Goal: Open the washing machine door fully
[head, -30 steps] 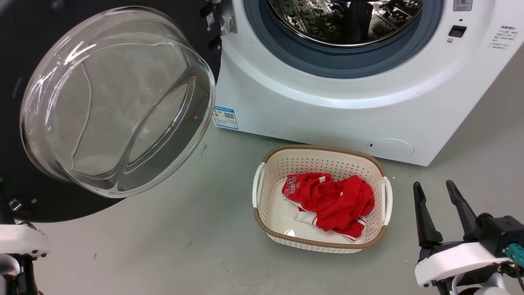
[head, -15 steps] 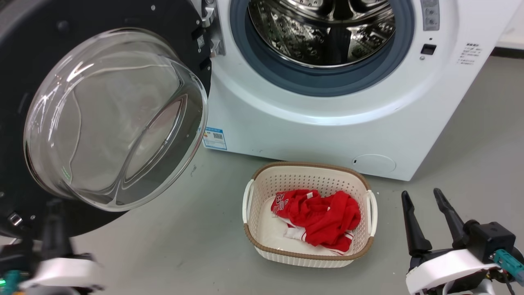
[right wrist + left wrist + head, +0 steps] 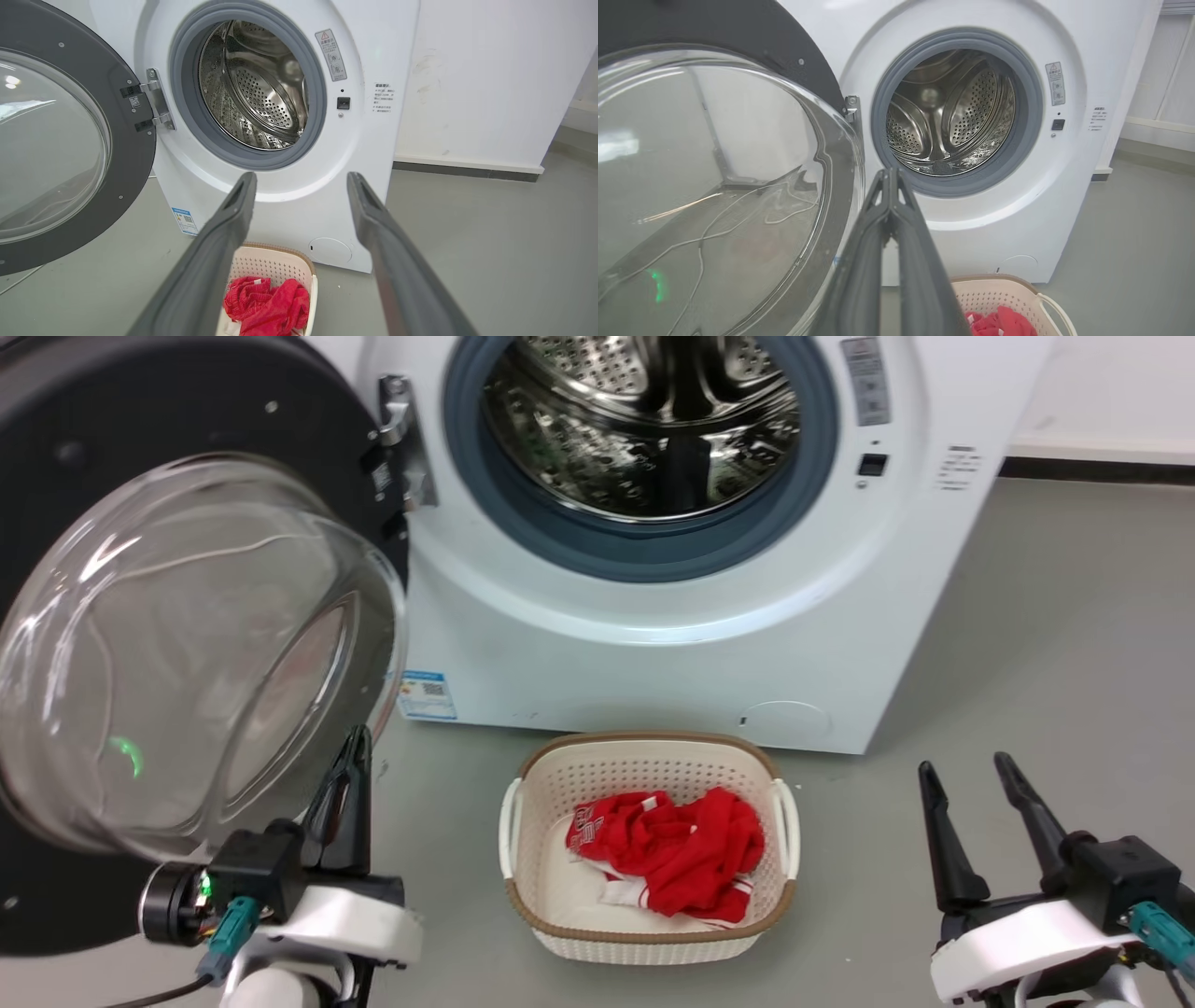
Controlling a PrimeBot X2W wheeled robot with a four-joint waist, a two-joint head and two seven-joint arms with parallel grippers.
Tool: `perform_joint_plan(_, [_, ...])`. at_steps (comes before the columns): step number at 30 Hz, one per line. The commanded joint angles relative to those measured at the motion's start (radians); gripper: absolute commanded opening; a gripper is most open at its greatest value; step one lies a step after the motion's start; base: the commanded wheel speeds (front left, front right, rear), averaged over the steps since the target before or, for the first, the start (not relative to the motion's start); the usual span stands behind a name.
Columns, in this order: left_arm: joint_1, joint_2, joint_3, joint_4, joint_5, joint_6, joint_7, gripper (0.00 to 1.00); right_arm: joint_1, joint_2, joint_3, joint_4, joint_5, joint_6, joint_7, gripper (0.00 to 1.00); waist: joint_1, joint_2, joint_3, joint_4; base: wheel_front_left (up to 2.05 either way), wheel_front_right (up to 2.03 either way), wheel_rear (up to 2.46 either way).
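Now, your washing machine door (image 3: 140, 420) stands wide open — left gripper (image 3: 356, 739) jaws pressed together, empty; right gripper (image 3: 963, 765) jaws apart.

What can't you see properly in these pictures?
- Washing machine door: its left side is cut off by the picture edge, head view.
- Blue label sticker on the washing machine: writing too small to read, head view.
- Laundry basket: its floor is partly hidden under the red clothes, head view.
- Warning label: print too small to read, right wrist view.
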Motion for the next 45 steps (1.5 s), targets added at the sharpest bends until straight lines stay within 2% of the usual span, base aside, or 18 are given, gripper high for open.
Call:
perform_joint_plan(1, [-0.018,-0.002,0.002,0.000,0.006,-0.003,-0.002,0.00,0.010,0.001,-0.004,-0.012,-0.006,-0.001,0.002,1.00,0.0000,-0.0001,-0.014,-0.025,0.00,0.00,0.00])
perform_joint_plan(8, [-0.037,-0.026,0.022,-0.001,0.014,-0.001,-0.002,0.00,0.032,0.002,-0.010,-0.046,-0.018,-0.001,0.018,1.00,0.0000,-0.0001,-0.028,-0.067,0.00,0.00,0.00])
perform_joint_plan(15, [-0.007,-0.053,0.051,0.008,0.017,-0.006,-0.002,0.01,0.041,0.001,-0.010,-0.054,-0.008,0.000,0.016,1.00,0.0000,-0.0001,-0.032,-0.078,0.00,0.00,0.00])
perform_joint_plan(16, [-0.003,-0.054,0.054,0.009,0.020,-0.007,-0.002,0.35,0.040,0.001,-0.010,-0.054,-0.006,-0.001,0.015,1.00,0.0000,-0.0001,-0.032,-0.079,0.00,0.00,0.00])
perform_joint_plan(17, [0.000,-0.056,0.057,0.009,0.022,-0.009,-0.002,0.73,0.039,0.001,-0.010,-0.053,-0.005,-0.001,0.015,1.00,0.0000,-0.0001,-0.033,-0.080,0.00,0.00,0.00])
perform_joint_plan(18, [0.000,-0.056,0.057,0.009,0.022,-0.009,-0.002,0.73,0.039,0.001,-0.010,-0.053,-0.005,-0.001,0.015,1.00,0.0000,-0.0001,-0.033,-0.080,0.00,0.00,0.00])
perform_joint_plan(19, [0.002,-0.060,0.060,0.008,0.022,-0.013,-0.002,1.00,0.038,0.001,-0.009,-0.053,-0.004,-0.001,0.014,1.00,0.0000,-0.0001,-0.033,-0.081,0.00,0.00,0.00])
perform_joint_plan(27, [0.018,-0.080,0.088,-0.009,0.051,-0.017,-0.002,1.00,0.033,0.001,-0.011,-0.046,0.001,-0.001,0.012,1.00,0.0000,-0.0001,-0.035,-0.086,0.00,0.00,0.00])
perform_joint_plan(45, [0.042,-0.113,0.110,-0.005,0.076,-0.057,-0.002,1.00,0.025,0.001,-0.023,-0.021,0.006,-0.001,0.005,1.00,0.0000,-0.0001,-0.037,-0.092,0.00,0.00,0.00])
